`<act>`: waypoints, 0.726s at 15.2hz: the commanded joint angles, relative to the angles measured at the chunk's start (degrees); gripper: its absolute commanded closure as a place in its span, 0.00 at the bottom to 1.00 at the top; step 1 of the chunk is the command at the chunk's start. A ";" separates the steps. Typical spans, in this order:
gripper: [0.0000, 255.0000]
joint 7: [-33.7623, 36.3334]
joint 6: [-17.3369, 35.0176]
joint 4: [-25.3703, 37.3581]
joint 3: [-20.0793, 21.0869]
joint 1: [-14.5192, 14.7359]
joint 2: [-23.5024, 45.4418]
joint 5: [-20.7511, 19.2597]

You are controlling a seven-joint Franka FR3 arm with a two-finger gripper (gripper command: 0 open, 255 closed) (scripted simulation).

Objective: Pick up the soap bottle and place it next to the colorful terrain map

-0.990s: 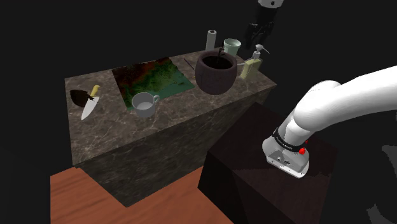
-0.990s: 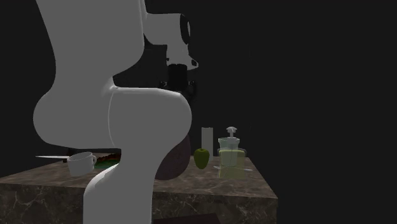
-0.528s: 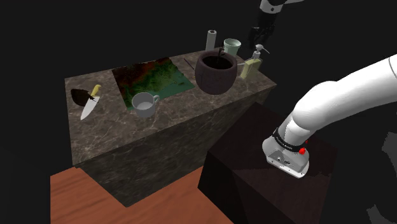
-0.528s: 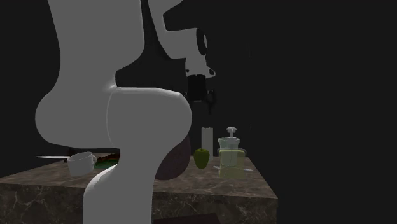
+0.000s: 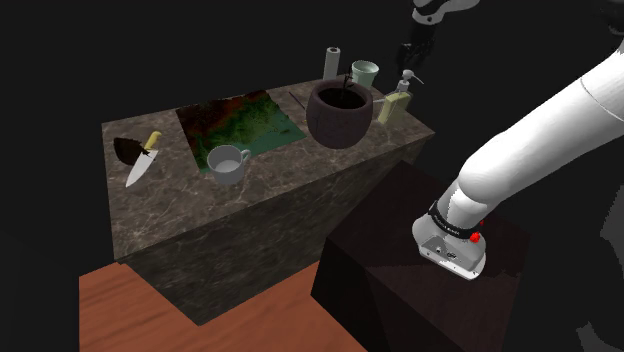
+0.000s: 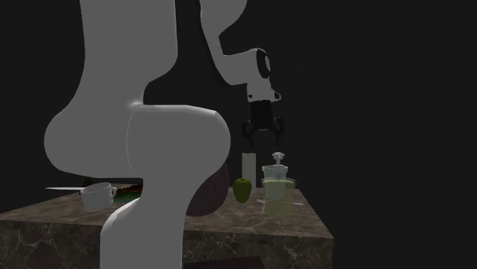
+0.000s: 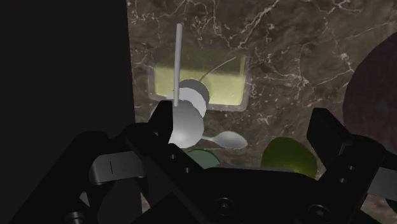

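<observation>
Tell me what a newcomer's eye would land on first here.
The white arm looms across the second exterior view's left half. Its open end effector hangs just above the translucent soap bottle near the counter's corner. In the shoulder view, the colourful terrain map lies beside a big dark pot.

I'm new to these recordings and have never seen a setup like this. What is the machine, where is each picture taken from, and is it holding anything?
The white shape is a robot arm mounted on a dark box. One picture looks down from beside that box. Another looks low across the marbled counter from behind the arm. The third looks out from the hand itself, along its black claw. On the counter are a colourful terrain map, a mug, a knife, a dark round pot, a green cup and a yellowish pump soap bottle. The claw is open, hangs above the soap bottle and holds nothing.
</observation>
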 commanded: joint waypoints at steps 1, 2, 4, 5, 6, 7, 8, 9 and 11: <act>0.00 -2.17 2.43 1.72 -1.89 -0.49 3.63 0.57; 0.00 -3.29 3.27 2.90 -2.73 -0.73 5.45 1.07; 0.00 -4.63 4.19 4.33 -3.62 -1.07 7.59 1.78; 0.00 -4.74 4.97 3.89 -3.74 -1.12 7.95 1.90; 0.00 -4.85 5.76 3.46 -3.86 -1.16 8.33 2.02; 0.00 -4.97 6.54 3.04 -3.98 -1.19 8.72 2.16; 0.00 -5.09 7.33 2.64 -4.10 -1.23 9.13 2.31; 0.00 -5.23 8.11 2.24 -4.22 -1.26 9.55 2.47; 0.00 -5.61 10.14 1.29 -4.52 -1.35 10.69 2.95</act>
